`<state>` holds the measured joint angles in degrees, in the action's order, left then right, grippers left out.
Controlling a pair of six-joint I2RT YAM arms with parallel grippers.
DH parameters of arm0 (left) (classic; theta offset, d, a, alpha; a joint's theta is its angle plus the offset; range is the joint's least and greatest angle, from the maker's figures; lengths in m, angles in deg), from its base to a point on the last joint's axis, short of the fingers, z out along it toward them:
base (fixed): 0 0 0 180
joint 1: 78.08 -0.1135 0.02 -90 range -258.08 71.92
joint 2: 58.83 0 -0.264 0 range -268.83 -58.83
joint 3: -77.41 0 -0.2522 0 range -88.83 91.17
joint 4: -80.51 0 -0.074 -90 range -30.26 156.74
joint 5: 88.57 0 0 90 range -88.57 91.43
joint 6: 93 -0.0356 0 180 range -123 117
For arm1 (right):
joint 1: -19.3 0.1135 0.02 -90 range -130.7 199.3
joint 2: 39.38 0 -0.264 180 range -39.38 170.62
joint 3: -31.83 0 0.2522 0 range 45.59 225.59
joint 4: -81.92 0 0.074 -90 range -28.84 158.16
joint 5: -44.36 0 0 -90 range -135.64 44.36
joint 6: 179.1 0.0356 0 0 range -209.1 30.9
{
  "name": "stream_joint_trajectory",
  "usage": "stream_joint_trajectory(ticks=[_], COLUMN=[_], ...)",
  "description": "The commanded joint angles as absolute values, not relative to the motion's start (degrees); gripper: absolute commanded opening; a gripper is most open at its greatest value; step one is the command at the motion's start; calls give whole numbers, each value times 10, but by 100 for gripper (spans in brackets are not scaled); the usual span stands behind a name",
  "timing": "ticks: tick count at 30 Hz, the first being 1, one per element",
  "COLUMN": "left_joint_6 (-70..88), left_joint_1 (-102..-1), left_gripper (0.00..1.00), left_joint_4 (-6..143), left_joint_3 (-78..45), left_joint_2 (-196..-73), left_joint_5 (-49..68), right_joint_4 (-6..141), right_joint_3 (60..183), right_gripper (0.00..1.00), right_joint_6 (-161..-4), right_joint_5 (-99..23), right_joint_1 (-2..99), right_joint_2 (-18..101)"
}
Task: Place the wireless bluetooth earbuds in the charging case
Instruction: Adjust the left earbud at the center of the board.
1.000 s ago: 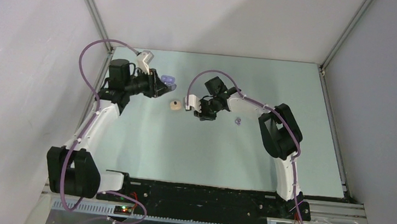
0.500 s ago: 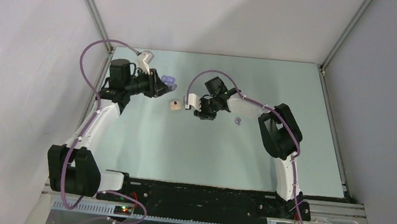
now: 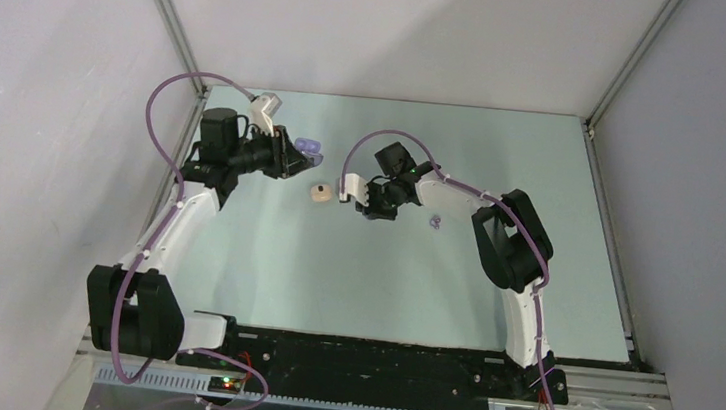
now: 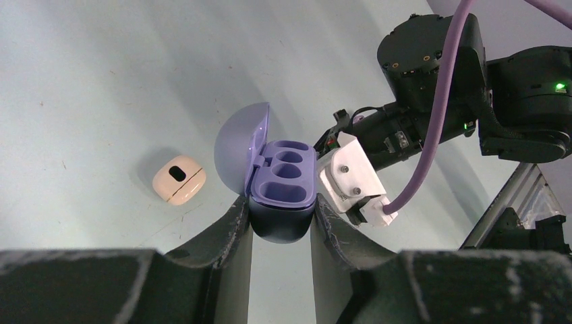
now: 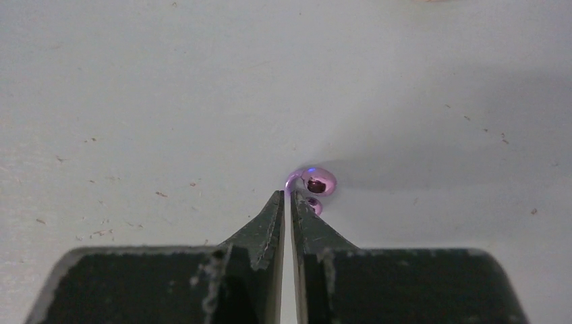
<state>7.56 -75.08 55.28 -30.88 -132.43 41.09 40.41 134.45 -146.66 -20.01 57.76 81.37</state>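
Right wrist view: earbud (image 5: 314, 183) is located at the tips of the nearly closed right hand (image 5: 287, 195), slightly rightward; case (image 4: 283, 172) is held by left hand (image 4: 280, 206).

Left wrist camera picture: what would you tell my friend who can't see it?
Two dark fingers of the left gripper clamp an open purple plastic charging case, lid up and its pockets empty. A small cream-white rounded object with a dark oval spot lies on the pale table to its left; the black right arm is behind it.

Left claw (image 4: 280, 204) grips open purple case (image 4: 284, 177) — cream case (image 4: 179, 179) nearby.
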Motion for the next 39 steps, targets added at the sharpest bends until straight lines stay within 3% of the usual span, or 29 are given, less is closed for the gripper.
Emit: stream_joint_trajectory(ticks=[1, 26, 39], left_joint_6=[85, 73, 88], left_joint_1=[-756, -759, -760], left_gripper=[0, 0, 0], left_joint_4=[569, 541, 548], left_joint_3=[-308, -290, -294], left_joint_2=[-1320, -1334, -1337], left_joint_5=[422, 420, 415], right_joint_4=[393, 454, 559], right_joint_3=[1352, 1337, 1325], right_gripper=[11, 34, 18], right_joint_6=[-1468, -1471, -1400], right_joint_5=[-183, -191, -260], right_joint_1=[578, 577, 569], right_joint_2=[811, 830, 836])
